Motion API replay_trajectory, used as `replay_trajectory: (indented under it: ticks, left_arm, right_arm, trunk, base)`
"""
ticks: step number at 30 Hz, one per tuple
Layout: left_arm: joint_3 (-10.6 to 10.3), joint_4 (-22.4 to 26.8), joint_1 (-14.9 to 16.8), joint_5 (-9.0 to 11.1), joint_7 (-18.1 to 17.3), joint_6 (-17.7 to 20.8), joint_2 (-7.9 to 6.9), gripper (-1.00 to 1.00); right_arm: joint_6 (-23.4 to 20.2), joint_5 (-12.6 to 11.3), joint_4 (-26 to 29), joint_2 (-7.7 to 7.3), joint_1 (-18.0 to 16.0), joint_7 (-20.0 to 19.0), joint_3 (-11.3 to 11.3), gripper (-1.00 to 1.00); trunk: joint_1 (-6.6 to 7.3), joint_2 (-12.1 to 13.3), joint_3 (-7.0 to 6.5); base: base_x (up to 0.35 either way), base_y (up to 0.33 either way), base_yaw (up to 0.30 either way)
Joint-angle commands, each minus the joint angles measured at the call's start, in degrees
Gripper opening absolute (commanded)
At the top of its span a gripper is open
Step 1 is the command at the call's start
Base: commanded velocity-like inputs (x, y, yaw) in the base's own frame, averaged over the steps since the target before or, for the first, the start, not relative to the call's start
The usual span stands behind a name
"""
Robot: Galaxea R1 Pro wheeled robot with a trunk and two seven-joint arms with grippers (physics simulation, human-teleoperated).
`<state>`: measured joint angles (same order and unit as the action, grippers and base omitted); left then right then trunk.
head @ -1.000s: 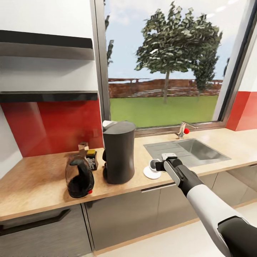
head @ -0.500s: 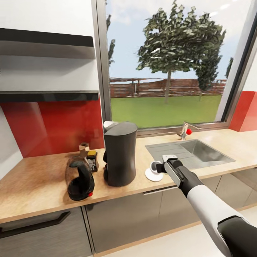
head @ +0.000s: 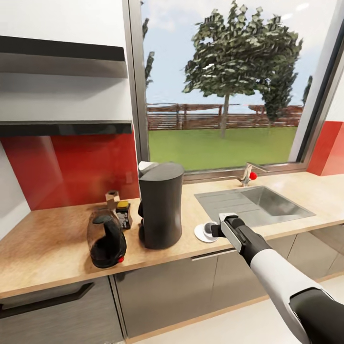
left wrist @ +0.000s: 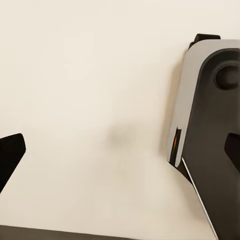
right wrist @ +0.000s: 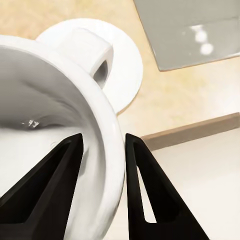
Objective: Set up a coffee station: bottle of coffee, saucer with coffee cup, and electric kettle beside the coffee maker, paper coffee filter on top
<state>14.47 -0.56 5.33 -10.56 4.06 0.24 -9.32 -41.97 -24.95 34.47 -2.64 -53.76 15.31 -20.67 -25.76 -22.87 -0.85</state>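
While clamped on the rim by the right hand point(right wrist: 102, 145), white glossy coffee cup point(right wrist: 45, 100), above round saucer point(right wrist: 122, 70)

You have one coffee maker point(head: 160, 205), one electric kettle point(head: 106, 237), one bottle of coffee point(head: 123, 213), one saucer point(head: 200, 234) and one coffee cup point(right wrist: 55, 135) on one kitchen countertop point(head: 48, 248). Two wall shelves are counted, and one sink point(head: 258, 203).

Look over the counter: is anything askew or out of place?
The coffee cup is not set down square: the right claw grips its rim, holding it above the saucer. The electric kettle and coffee maker stand upright.
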Motion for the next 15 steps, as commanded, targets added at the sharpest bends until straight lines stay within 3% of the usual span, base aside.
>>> replay_trajectory:
  ticks: [1, 5, 15]
  left_arm:
    - [0.46, -0.06, 0.03, -0.61, 0.20, 0.02, 0.00, 1.00]
    - [0.47, -0.04, 0.03, -0.57, 0.23, 0.02, -0.03, 1.00]
    - [0.47, -0.06, 0.03, -0.55, 0.24, -0.06, -0.01, 1.00]
  right_arm:
    - [-0.10, -0.63, 0.07, -0.09, -0.03, 0.43, -0.42, -1.00]
    - [0.01, -0.63, 0.07, -0.11, -0.03, 0.30, -0.42, -1.00]
    - [0.13, -0.63, 0.19, -0.09, -0.03, 0.18, -0.42, -1.00]
  trunk:
    - [-0.02, -0.05, 0.04]
    - [-0.02, -0.05, 0.06]
    - [-0.02, -0.05, 0.07]
  base:
    - [0.000, 0.000, 0.000]
    - [0.064, 0.000, 0.000]
    - [0.192, 0.000, 0.000]
